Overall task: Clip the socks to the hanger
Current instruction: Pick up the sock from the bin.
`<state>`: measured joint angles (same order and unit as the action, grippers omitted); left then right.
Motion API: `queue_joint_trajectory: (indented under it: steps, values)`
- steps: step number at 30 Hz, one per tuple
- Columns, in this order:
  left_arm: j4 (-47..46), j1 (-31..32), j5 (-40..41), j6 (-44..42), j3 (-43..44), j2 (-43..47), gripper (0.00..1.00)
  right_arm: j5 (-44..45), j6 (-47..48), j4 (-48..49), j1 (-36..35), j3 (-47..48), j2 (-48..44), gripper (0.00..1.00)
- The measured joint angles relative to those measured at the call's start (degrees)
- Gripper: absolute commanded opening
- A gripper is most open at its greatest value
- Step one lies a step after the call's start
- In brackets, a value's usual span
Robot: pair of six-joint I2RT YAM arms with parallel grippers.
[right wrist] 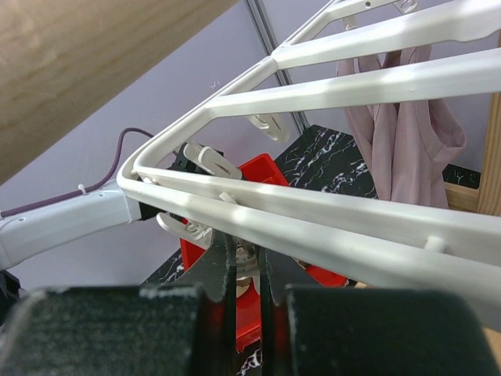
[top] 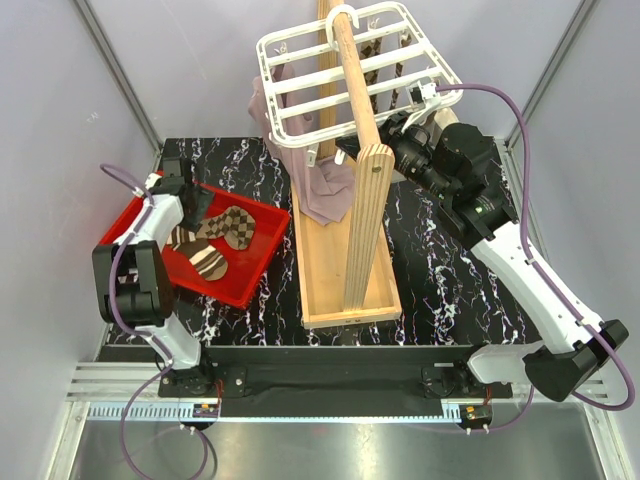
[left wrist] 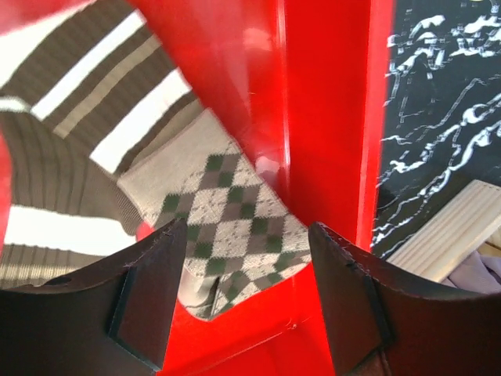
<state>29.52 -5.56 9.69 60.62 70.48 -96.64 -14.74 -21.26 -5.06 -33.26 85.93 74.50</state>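
Note:
Several brown-and-cream socks lie in a red bin (top: 262, 262): a checkered sock (left wrist: 227, 211) and a striped sock (left wrist: 94, 94). My left gripper (left wrist: 246, 290) is open and hovers low over the checkered sock's end; in the top view it (top: 192, 208) is inside the bin. The white hanger (top: 350, 75) hangs from a wooden pole, with a mauve cloth (top: 322, 190) and patterned socks (top: 378, 60) hanging under it. My right gripper (right wrist: 248, 251) is under the hanger's bar (right wrist: 329, 235), its jaws closed on a white clip peg (right wrist: 250, 265).
A wooden stand with a tray base (top: 345, 290) and a slanted pole (top: 352, 80) fills the table's middle. The red bin's wall (left wrist: 325, 117) is just right of my left fingers. Purple cables run along both arms. Grey walls enclose the cell.

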Motion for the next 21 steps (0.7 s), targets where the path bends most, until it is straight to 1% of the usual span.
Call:
queue_joint_trajectory:
  steps: [5, 9, 13, 18, 21]
  values:
    - [1.14, 0.39, 1.79, 3.52, -4.68, 2.08, 0.67, -0.39, -0.04, 0.79, 0.0, -0.66, -0.15, 0.0]
    - [1.03, 0.35, 2.29, 5.46, -7.74, 2.19, 0.64, -0.74, -0.09, 0.85, 0.0, -0.83, -0.24, 0.0]
    - [0.2, 0.35, 2.25, 6.12, -8.07, 1.84, 0.58, -0.83, -0.13, 0.85, 0.0, -0.83, -0.24, 0.0]
    - [-1.07, 0.42, 2.29, 7.04, -8.02, 0.55, 0.56, -0.83, -0.15, 0.85, 0.0, -0.83, -0.24, 0.0]
    - [-1.09, 0.55, 2.32, 7.45, -7.61, -0.57, 0.56, -0.85, -0.15, 0.85, 0.0, -0.83, -0.24, 0.0]
